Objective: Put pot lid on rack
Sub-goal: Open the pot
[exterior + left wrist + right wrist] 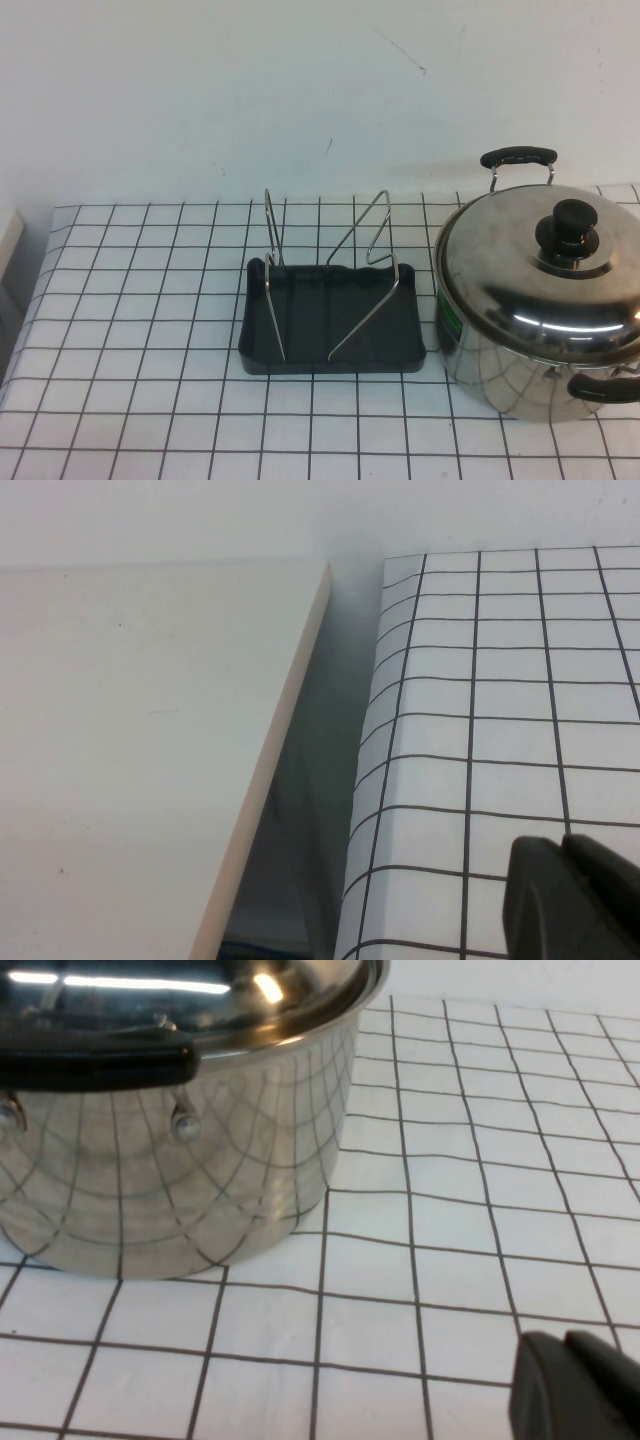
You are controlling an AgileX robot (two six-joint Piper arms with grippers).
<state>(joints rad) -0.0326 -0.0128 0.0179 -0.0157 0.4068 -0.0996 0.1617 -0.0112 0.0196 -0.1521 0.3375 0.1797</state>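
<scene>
In the high view neither arm shows; the pot lid point(545, 268) sits closed on the steel pot point(500, 370) at the right of the grid-patterned tablecloth point(130, 300), its black knob point(572, 228) upright at the centre. The pot's right side is cut off by the frame edge, and only part of its near black handle point(605, 385) shows. The rack point(330, 320), a black tray with bent silver wire loops point(375, 260), stands just beside the pot on its left, not touching it. In the left wrist view the left gripper point(572, 898) appears only as dark fingertips pressed together, closed on nothing, low over the tablecloth's edge near a pale board point(140, 760); the rest of the arm is out of sight. In the right wrist view the right gripper point(575, 1388) likewise shows only its dark tips, shut and empty, hovering low above the cloth near the pot, whose wall, handle and lid rim fill the corner, with the lid's top cut off.
</scene>
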